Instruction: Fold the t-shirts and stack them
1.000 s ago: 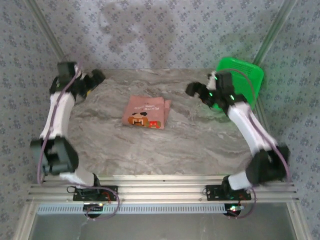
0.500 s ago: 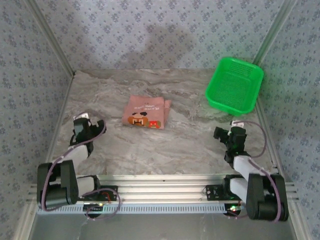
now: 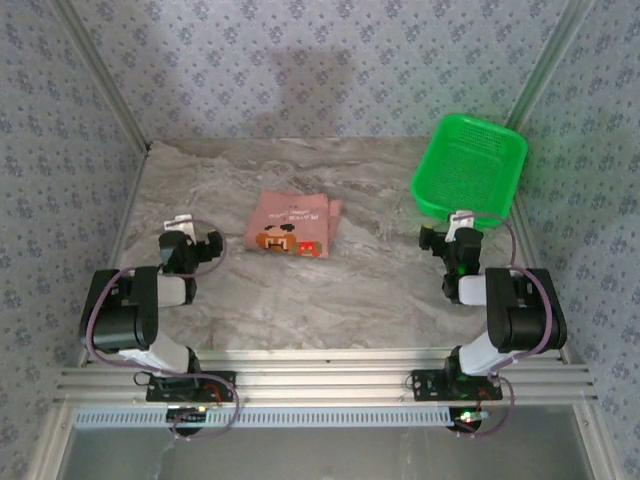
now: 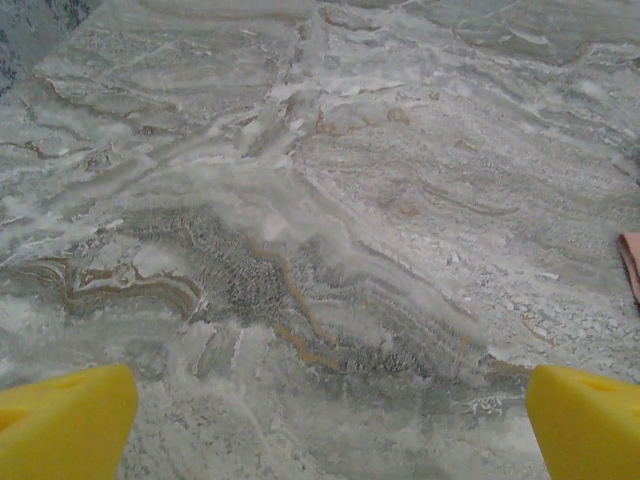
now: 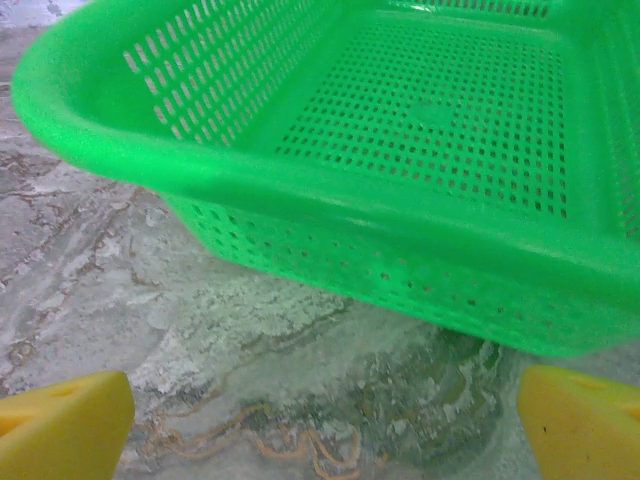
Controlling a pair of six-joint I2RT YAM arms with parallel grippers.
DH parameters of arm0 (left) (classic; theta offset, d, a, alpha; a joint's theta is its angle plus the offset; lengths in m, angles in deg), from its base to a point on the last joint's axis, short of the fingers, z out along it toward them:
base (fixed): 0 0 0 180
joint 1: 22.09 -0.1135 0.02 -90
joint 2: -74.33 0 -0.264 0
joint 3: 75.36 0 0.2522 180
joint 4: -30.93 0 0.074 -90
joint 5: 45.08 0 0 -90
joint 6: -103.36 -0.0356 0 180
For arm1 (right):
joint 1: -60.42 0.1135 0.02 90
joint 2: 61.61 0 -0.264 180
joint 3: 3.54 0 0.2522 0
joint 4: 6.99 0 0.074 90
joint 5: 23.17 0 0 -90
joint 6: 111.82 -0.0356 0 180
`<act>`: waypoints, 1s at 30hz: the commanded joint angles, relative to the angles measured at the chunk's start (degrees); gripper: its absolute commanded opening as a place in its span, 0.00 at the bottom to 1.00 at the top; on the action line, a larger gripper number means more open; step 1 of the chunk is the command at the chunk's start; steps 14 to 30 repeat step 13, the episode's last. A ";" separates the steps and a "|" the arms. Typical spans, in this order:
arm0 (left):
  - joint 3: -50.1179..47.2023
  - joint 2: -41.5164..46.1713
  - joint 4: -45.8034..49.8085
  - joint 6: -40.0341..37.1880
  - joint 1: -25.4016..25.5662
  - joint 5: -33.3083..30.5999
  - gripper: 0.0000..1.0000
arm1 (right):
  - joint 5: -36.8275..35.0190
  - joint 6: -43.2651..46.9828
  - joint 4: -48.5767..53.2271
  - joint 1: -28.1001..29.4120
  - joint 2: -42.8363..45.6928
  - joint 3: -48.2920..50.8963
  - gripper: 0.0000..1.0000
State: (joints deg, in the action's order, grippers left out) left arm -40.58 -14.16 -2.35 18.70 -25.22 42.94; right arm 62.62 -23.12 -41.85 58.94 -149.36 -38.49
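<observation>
Spreading wide, left fingers (image 4: pixel 60 425) are released, with nothing between the yellow tips, just bare marbled counter (image 4: pixel 350 200) under and ahead of them. A sliver of the pink t-shirt (image 4: pixel 632 265) shows at the far right edge of the left wrist view, ahead and off to the right of the fingers, not touching them.

Right fingers (image 5: pixel 60 425) are also released and wide apart, gripping nothing. Counter lies below them, and the near wall of the green basket (image 5: pixel 400 230) is close in front, apart from the tips.

From the top view, both arms are folded back near their bases. The left fingers sit low at the left side of the counter and point toward the middle. The right fingers are just below the basket's near edge.

The t-shirt lies folded into a compact rectangle, graphic up, flat on the counter around the middle. It is between the two sets of fingers and nearer the left ones, but clear of both. The basket sits in the far right corner, well apart from the t-shirt.
</observation>
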 commanded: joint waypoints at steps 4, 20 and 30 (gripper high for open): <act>1.11 0.63 -2.54 -1.09 0.02 0.04 1.00 | 1.18 2.26 2.39 -0.19 0.73 -1.23 1.00; 1.39 0.68 -2.00 -1.65 0.56 -0.53 1.00 | 4.59 2.35 1.85 -1.17 0.56 -0.96 1.00; 1.39 0.68 -2.00 -1.65 0.56 -0.53 1.00 | 4.59 2.35 1.85 -1.17 0.56 -0.96 1.00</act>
